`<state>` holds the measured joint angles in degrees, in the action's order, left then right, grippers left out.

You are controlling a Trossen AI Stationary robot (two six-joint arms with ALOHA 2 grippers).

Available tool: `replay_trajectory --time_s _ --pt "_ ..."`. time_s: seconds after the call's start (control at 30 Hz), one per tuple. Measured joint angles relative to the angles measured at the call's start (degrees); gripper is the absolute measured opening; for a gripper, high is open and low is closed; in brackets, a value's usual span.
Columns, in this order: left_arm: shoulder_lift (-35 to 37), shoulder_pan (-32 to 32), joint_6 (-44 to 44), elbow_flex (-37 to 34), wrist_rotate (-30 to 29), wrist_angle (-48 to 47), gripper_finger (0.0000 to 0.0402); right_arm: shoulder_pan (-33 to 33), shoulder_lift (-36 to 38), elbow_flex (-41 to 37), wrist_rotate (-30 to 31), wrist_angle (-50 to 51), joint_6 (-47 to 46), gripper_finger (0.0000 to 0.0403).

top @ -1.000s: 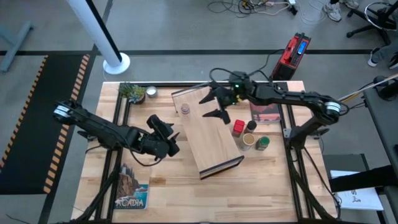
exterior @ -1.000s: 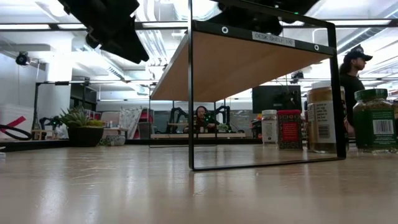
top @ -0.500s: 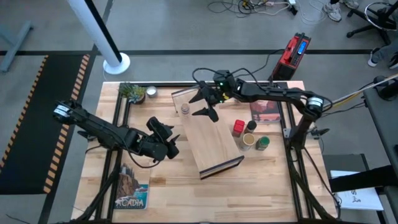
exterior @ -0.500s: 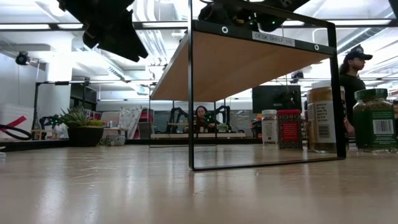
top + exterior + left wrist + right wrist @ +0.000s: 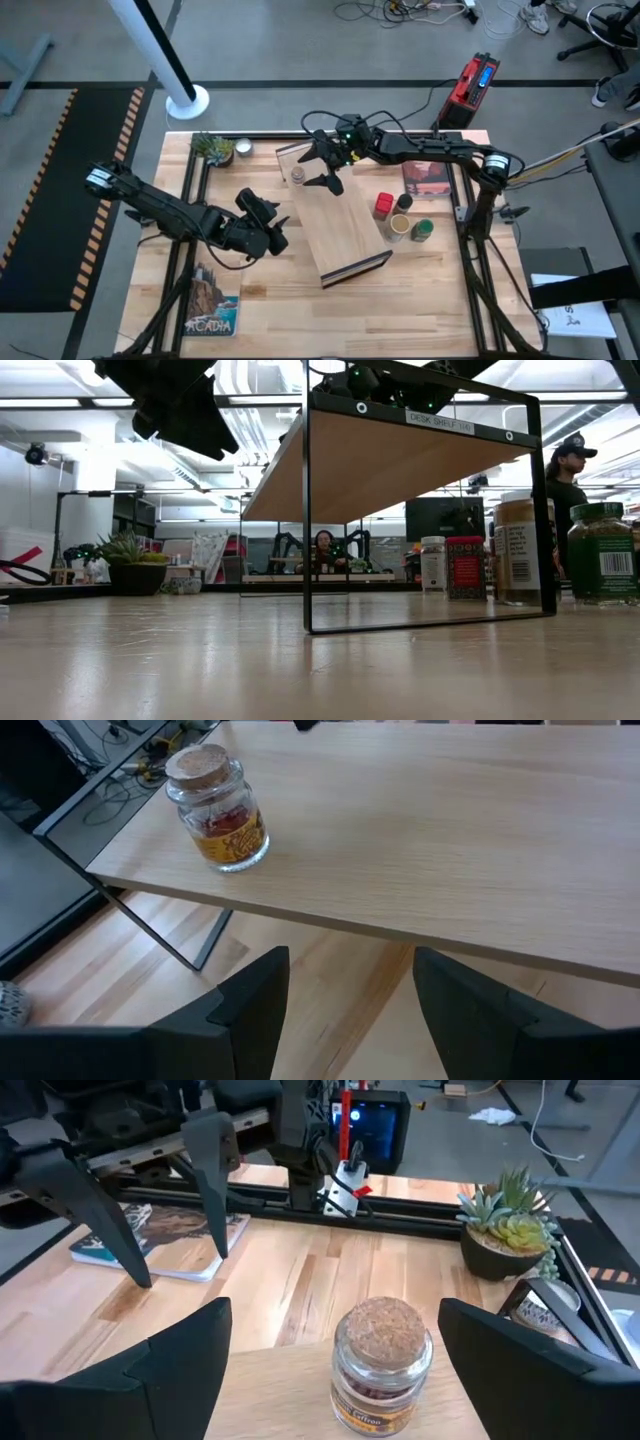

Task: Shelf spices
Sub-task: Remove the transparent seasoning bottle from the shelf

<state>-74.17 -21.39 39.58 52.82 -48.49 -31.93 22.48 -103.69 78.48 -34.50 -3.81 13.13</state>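
So far only one spice is up: a small cork-topped jar (image 5: 297,176) stands alone on the shelf (image 5: 335,225), near the shelf's far left corner, the end away from its dark strip, and the wrist views show it upright on the light wood. The rest wait on the desk along the shelf's right side, toward the desk's right edge: a red square tin (image 5: 383,206), a dark-lidded jar (image 5: 404,202), a wide tan-lidded jar (image 5: 397,226) and a green-lidded jar (image 5: 424,230), all still off the board; a sixth one I cannot pick out from above, though the low view shows a white-capped jar (image 5: 433,564) beside the tin. The right gripper (image 5: 322,166) hangs over the shelf's far end just beside the cork-topped jar, its fingers spread wide with nothing between them, the jar standing free in the gap ahead of it. The left gripper (image 5: 272,228) waits over the desk off the shelf's left edge, fingers parted and empty. By my reading the job is barely begun, one jar placed and at least four left to carry across. A potted plant (image 5: 212,147) and a little dish (image 5: 242,149) sit at the desk's far left corner, apart from the work.
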Motion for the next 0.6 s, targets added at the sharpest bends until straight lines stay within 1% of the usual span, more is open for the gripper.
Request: replay_trajectory --time_s 0.3,0.4,0.6 --pt "0.0 0.0 0.7 0.0 0.0 0.4 0.0204 -0.1 -0.2 0.0 0.4 -1.7 -0.3 0.0334" --pt "0.0 0.0 1.0 0.0 0.0 0.4 0.0204 -0.1 -0.2 0.0 3.5 -1.9 0.1 0.0334" --pt "0.0 0.0 1.2 0.0 0.0 0.5 0.0204 -0.2 -0.2 0.0 4.0 -2.7 -0.4 0.0334"
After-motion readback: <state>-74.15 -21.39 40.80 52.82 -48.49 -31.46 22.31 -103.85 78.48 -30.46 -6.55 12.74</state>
